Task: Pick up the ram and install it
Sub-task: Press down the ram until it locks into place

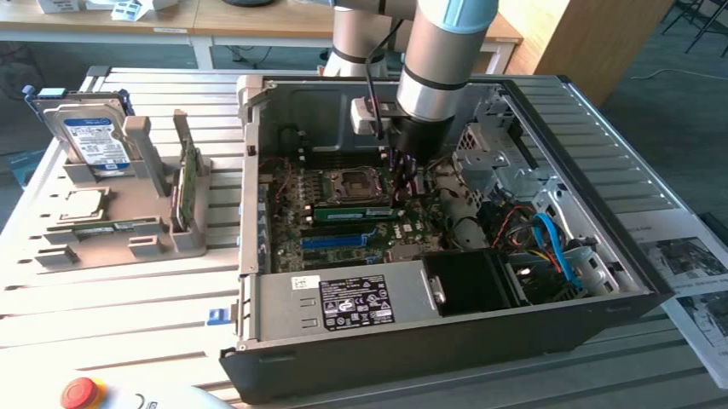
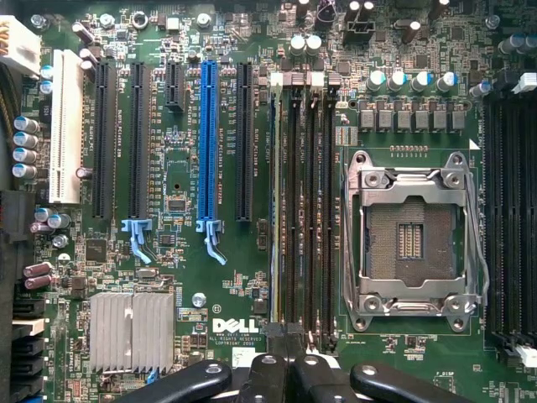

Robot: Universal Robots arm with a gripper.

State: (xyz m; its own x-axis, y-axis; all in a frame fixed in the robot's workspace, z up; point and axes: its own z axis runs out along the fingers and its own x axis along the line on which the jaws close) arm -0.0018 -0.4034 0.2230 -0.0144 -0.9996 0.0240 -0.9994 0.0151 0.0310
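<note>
The exterior view looks down at an angle from well back onto the open computer case (image 1: 637, 290) on the desk (image 1: 125, 298), while the wrist view faces straight down, close above the motherboard (image 2: 185, 168) both views share.

A robotics lab bench: opened computer case (image 1: 455, 281), slatted table (image 1: 114, 307), red emergency-stop button (image 1: 82, 393), desks (image 1: 228, 25) behind.

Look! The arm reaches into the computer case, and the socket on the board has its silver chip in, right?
Not quite. The arm does reach into the case, but the socket has no chip in it. The wrist view shows its bare middle inside the metal frame.
</note>
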